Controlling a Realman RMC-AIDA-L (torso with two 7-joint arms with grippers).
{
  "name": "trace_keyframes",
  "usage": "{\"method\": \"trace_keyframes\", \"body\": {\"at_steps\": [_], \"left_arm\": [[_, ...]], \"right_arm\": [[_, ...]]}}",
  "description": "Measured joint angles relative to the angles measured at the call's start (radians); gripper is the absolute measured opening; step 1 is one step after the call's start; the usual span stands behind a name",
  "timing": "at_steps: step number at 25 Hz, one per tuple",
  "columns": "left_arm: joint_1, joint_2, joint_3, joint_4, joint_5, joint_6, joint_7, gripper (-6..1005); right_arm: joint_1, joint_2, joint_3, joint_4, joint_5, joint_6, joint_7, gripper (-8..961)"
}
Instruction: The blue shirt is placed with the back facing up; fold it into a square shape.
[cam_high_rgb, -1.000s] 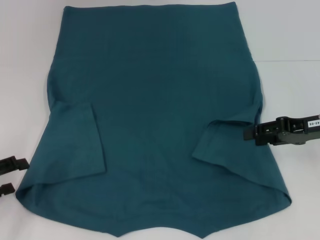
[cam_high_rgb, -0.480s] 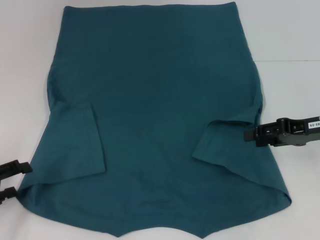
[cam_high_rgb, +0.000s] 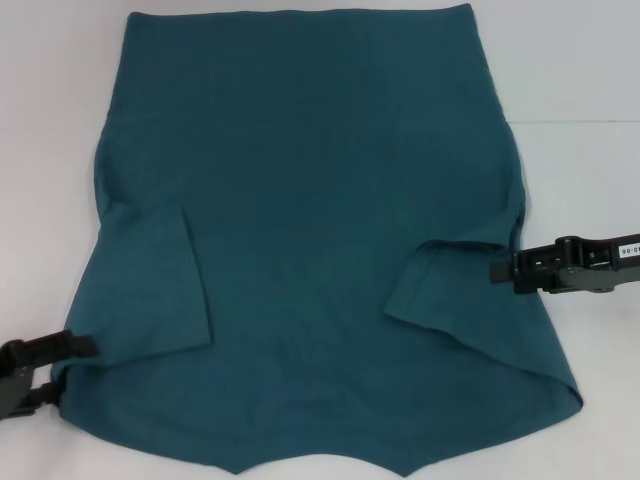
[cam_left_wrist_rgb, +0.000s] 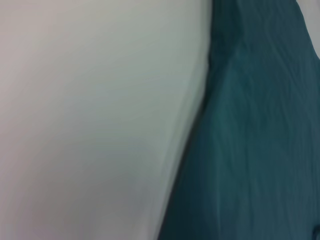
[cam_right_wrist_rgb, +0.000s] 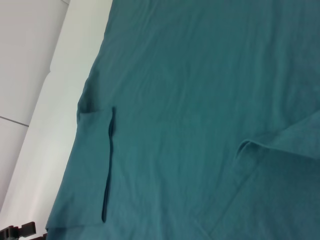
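Blue shirt (cam_high_rgb: 310, 230) flat on the table (cam_high_rgb: 580, 80) — sleeves folded inward. Left gripper (cam_high_rgb: 55, 368) at its near-left corner, fingers apart; right gripper (cam_high_rgb: 497, 271) at its right edge — finger state indiscernible.

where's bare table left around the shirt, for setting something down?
The blue shirt covers most of the table. Bare strips lie along its left and right edges, widest at the two far corners. The near corners are tight: the left gripper sits at the shirt's near-left edge, and the right gripper at its right edge by the folded sleeve.
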Motion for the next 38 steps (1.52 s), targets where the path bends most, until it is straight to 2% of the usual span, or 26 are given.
{"method": "trace_keyframes", "body": {"at_steps": [13,24,29,32,37,38], "left_arm": [[-0.052,-0.004,0.025,-0.04,-0.008,-0.003,-0.004,894],[-0.059,0.002,0.027,-0.034,-0.001,-0.003,-0.006,891],[-0.06,0.003,0.038,-0.033,0.001,-0.007,-0.007,705],[-0.061,0.004,0.038,-0.033,0.001,-0.008,-0.007,462],[-0.062,0.006,0.039,-0.033,0.001,-0.012,-0.006,222],[-0.063,0.006,0.039,-0.033,0.001,-0.012,-0.006,205]], "right_arm": [[-0.009,-0.003,0.002,0.001,0.003,0.0,-0.007,596],[-0.017,-0.008,0.027,0.0,0.003,-0.009,-0.02,595],[-0.019,-0.012,0.029,0.0,0.003,-0.015,-0.021,596],[-0.019,-0.015,0.029,0.0,0.002,-0.02,-0.022,596],[-0.024,-0.019,0.024,0.0,-0.003,-0.027,-0.023,595],[-0.025,-0.02,0.023,0.0,-0.003,-0.029,-0.023,596]]}}
